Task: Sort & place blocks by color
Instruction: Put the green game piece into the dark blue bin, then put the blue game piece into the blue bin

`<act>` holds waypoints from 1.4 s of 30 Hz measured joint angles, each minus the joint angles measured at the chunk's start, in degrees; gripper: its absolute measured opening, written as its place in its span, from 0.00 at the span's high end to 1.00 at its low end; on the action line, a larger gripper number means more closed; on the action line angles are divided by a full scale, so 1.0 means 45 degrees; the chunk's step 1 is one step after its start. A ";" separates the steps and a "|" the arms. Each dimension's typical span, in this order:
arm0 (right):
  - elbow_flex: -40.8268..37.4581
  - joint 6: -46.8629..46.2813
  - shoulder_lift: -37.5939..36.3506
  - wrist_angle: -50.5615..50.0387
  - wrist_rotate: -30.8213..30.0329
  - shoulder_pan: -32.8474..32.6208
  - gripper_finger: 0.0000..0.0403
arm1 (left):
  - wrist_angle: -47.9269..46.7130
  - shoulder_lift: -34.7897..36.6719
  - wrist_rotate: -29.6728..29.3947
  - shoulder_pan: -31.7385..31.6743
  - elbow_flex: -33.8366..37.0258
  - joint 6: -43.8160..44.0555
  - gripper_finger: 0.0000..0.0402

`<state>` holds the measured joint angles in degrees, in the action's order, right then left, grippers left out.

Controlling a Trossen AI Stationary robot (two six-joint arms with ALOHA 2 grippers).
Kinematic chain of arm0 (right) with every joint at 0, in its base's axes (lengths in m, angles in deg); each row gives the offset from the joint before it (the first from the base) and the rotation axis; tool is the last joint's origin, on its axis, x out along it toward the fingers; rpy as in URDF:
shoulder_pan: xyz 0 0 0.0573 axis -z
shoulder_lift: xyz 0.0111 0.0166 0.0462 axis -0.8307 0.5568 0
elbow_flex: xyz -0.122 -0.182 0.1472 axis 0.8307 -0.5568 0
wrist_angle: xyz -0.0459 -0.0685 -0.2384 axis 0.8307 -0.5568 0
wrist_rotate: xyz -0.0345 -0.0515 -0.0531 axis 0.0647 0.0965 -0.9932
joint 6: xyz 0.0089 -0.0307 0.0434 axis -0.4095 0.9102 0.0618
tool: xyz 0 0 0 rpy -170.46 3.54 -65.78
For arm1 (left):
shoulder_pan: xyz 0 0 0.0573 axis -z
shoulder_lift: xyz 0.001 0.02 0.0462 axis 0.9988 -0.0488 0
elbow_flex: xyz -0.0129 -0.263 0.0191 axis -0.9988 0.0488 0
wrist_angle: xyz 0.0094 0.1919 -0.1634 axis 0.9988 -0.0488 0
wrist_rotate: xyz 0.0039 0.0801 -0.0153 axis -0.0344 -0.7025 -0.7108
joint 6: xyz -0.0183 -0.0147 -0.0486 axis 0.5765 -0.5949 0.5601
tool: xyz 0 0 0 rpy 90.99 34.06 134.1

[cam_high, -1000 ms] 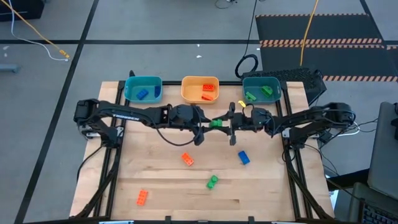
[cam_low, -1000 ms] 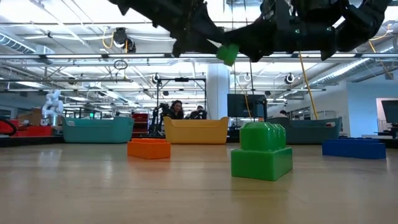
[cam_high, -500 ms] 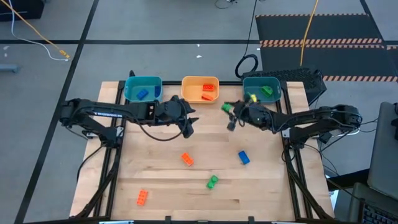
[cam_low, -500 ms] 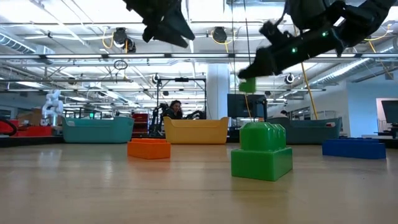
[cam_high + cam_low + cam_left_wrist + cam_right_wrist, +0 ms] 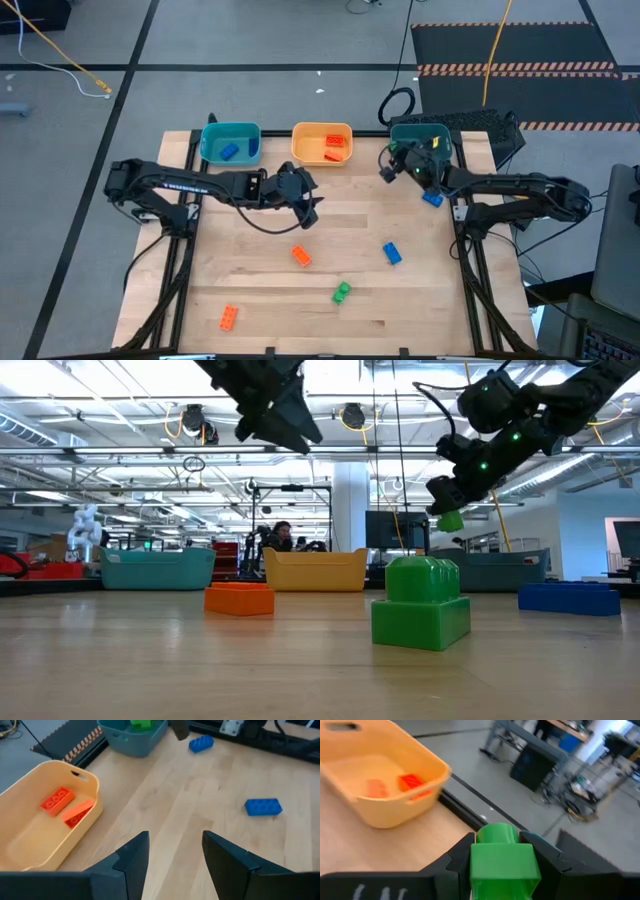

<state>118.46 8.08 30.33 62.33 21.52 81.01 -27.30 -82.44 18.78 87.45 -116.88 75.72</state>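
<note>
My right gripper (image 5: 386,168) is shut on a green block (image 5: 502,857) and holds it in the air beside the right teal tray (image 5: 441,131), which has green blocks in it. My left gripper (image 5: 308,206) hangs open over the table's middle with nothing between its fingers (image 5: 131,860). An orange-red block (image 5: 301,256), a blue block (image 5: 391,253), a green block (image 5: 341,292) and another orange-red block (image 5: 229,317) lie loose on the table. One more blue block (image 5: 432,198) lies under my right arm. My right gripper pinches the green block's two opposite sides (image 5: 476,862) between its two fingers. The fingers come nearly level from the table's right side. The block's round stud (image 5: 497,833) points forward past the fingertips. The block (image 5: 450,520) is lifted well clear of the table.
Three trays stand along the far edge: a left teal tray (image 5: 212,141) with two blue blocks, an orange tray (image 5: 300,148) with orange-red blocks, and the right teal tray. The arms' black frames run along both table sides. People sit in the room beyond the table.
A second ago both grippers met at the green block above the table's middle. My right gripper has carried it toward the far right, up to the right teal tray, swinging round from pointing left and tipping somewhat down. My left gripper has drawn back from the block toward the left.
</note>
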 joint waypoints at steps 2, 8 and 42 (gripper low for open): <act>0.0000 -0.0109 0.0002 -0.0124 0.0015 0.0411 0.69 | -0.0030 -0.0105 -0.0325 0.0060 0.0013 0.0122 0.54; 0.0000 -0.0090 0.0002 -0.0416 0.0023 0.1572 0.69 | 0.0711 -0.0907 -0.0709 0.0126 0.0002 0.0255 0.54; 0.0000 -0.0780 0.0070 -0.1399 0.0322 0.3551 0.61 | 0.0094 -0.1751 -0.0561 0.0568 0.0019 0.0824 0.54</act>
<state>118.46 4.57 30.64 56.03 22.97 96.98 -26.88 -90.31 16.25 90.01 -116.80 79.43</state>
